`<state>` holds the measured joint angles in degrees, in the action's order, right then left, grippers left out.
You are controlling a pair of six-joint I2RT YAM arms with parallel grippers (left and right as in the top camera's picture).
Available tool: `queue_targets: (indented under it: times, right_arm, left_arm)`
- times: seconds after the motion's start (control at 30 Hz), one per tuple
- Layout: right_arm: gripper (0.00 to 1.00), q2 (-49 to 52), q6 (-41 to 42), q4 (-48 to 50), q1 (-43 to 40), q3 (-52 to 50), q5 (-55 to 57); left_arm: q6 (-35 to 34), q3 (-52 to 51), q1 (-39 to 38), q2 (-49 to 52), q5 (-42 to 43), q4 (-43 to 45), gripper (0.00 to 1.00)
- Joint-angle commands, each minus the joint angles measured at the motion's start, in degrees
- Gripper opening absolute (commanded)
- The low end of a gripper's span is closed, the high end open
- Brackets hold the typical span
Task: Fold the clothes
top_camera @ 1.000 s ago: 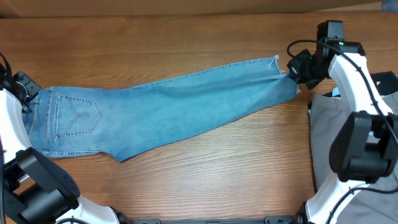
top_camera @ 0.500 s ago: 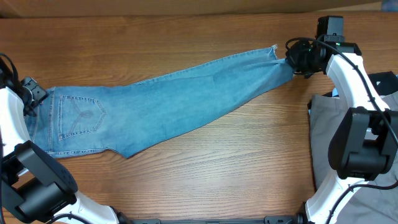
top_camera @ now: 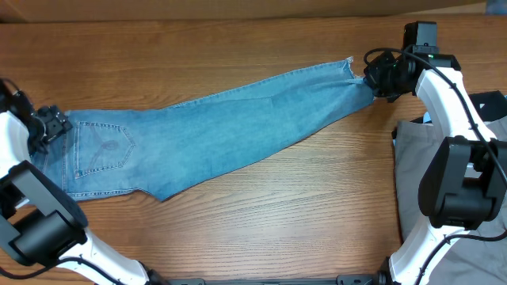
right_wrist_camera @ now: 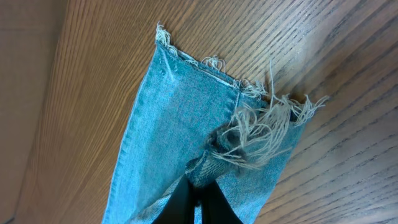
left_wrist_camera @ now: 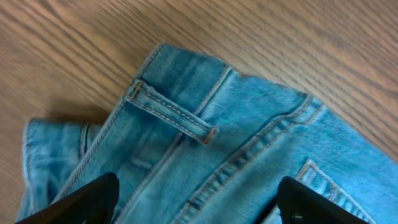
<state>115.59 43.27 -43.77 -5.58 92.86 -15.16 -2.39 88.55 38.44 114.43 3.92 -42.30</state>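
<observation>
The clothes are light-blue jeans lying flat and stretched across the table from the left edge to the upper right. My left gripper stands open over the waistband end, near a stitched back pocket. In the left wrist view its fingers sit wide apart on either side of the waistband denim, beside a belt loop, holding nothing. My right gripper is shut on the frayed whitish leg hem. In the right wrist view the gripper pinches a bunched fold of it.
A grey cloth lies at the table's right side beneath the right arm. Bare wooden tabletop surrounds the jeans. A lighter strip runs along the far edge.
The left gripper has opened and let go of the waistband. The right gripper earlier pulled the hem up and slightly to the left, while the jeans slid slightly rightward; it has held still since.
</observation>
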Motion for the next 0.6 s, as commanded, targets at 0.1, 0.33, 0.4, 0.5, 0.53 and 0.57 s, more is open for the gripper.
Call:
queue_targets:
  times: [0.1,0.33,0.4,0.5,0.53,0.57]
  right_arm:
    - [0.04,0.2,-0.2,-0.1,-0.2,0.1,0.1]
    - [0.04,0.2,-0.2,-0.7,-0.2,0.1,0.1]
    - [0.04,0.2,-0.2,-0.7,-0.2,0.1,0.1]
    - [0.04,0.2,-0.2,-0.9,-0.2,0.1,0.1]
    - [0.04,0.2,-0.2,-1.0,-0.2,0.1,0.1]
    - [0.04,0.2,-0.2,-1.3,-0.2,0.1,0.1]
  left_arm:
    - [8.8,1.2,6.2,-0.1,18.2,2.6,0.90]
    - [15.1,1.2,9.4,1.4,21.7,3.6,0.99]
    - [16.9,1.2,9.4,2.7,24.5,3.8,0.98]
    - [17.2,1.2,9.0,5.3,26.6,5.6,0.95]
    - [16.9,1.2,8.9,6.1,26.6,6.5,0.93]
    - [16.1,1.2,8.9,7.1,26.6,7.4,0.94]
